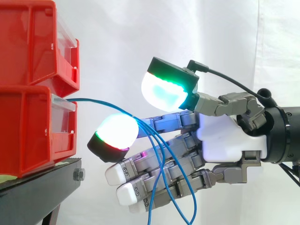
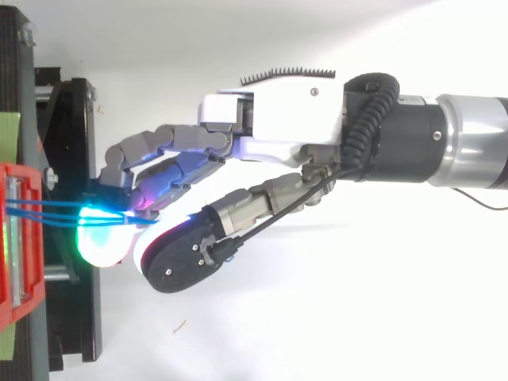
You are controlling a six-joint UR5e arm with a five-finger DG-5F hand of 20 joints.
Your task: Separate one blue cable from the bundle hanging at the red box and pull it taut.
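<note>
Where the blue cables [image 1: 93,100] leave the red box [image 1: 28,126], your open hand [image 1: 225,133] lets them hang past slightly bent fingers [image 1: 171,123]; side view shows hanging loops, top view parallel strands.

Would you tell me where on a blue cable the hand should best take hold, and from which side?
I would take a blue cable on its short arched stretch between the lower red bin and the upper finger of the hand, coming from the right with the thumb above. There the strands run side by side; lower down they hang in crossing loops.
</note>
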